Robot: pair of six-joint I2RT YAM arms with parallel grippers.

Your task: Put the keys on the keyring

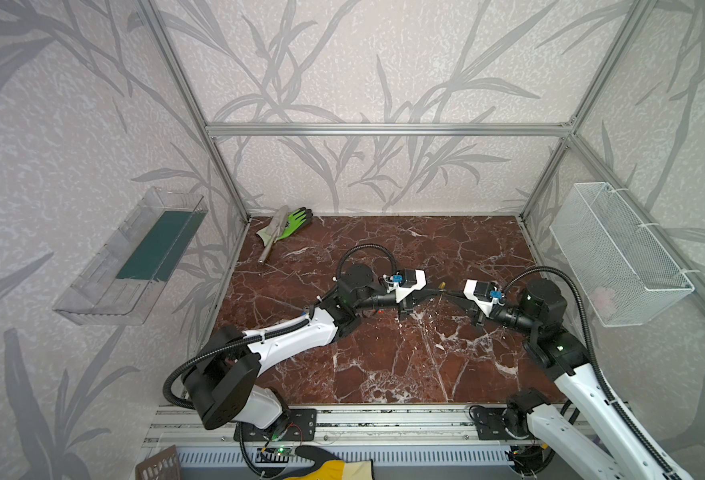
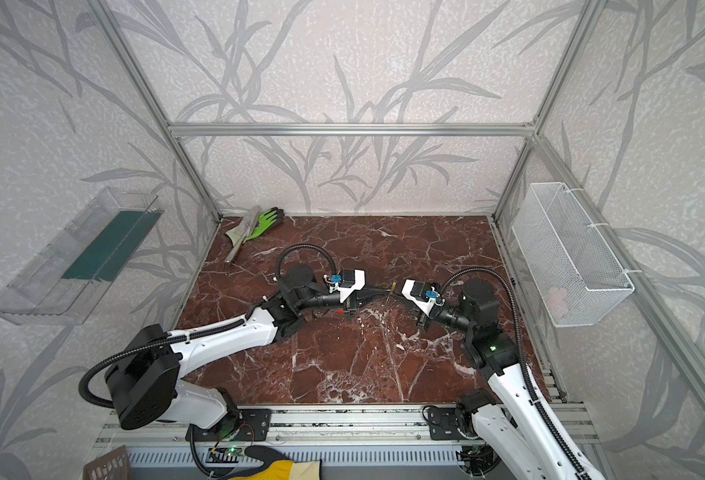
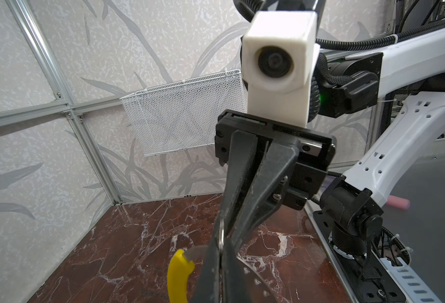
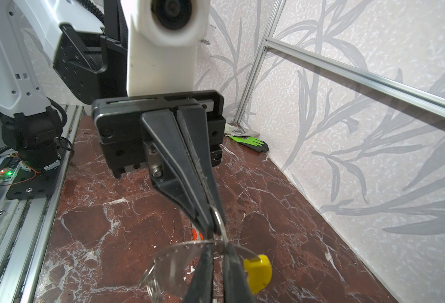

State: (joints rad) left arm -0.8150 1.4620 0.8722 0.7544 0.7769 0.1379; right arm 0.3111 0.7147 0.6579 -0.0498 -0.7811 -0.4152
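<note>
Red-brown marble tabletop (image 1: 384,374) lies under two arms that meet tip to tip at the centre of both top views. The keyring (image 4: 179,246) hangs between them, lifted clear of the marble and low in both wrist frames. The left gripper (image 4: 214,227) has its jaws pressed together on it, where a small silver ring (image 4: 222,223) sits. The right gripper (image 3: 228,225) has its jaws nearly together at the same spot; whether they bite I cannot tell.

I judge this the readying step: the hoop is held up and a yellow-headed key is threaded. Next, one gripper must hold it alone while the other pinches up a flat key.

The right wrist view shows the red-orange key (image 4: 196,233) on the marble at lower centre. The left wrist view shows the yellow key. In a top view the yellow key shrinks to a speck. No view shows a blue key.
</note>
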